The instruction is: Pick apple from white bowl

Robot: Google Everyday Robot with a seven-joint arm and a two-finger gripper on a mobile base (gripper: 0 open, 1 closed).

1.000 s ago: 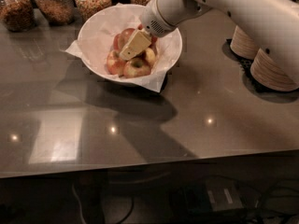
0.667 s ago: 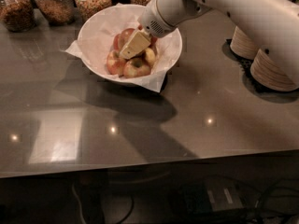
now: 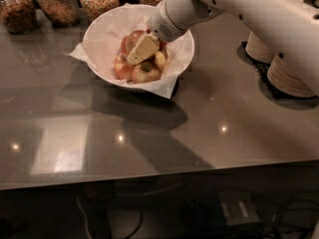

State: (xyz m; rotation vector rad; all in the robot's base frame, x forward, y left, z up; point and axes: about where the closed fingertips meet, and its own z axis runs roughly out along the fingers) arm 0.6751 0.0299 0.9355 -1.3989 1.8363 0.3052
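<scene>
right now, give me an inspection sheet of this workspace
surface: grey glossy counter with reflected light spots
job's things: white bowl, paper-lined; apple at the front of the pile among other apples
clutter: glass jars along the back edge; stacked paper bowls at the right
grippers: gripper down inside the white bowl, over the pile
cables: dark cables under the counter
surroundings: dim space below the counter, nothing else seen
</scene>
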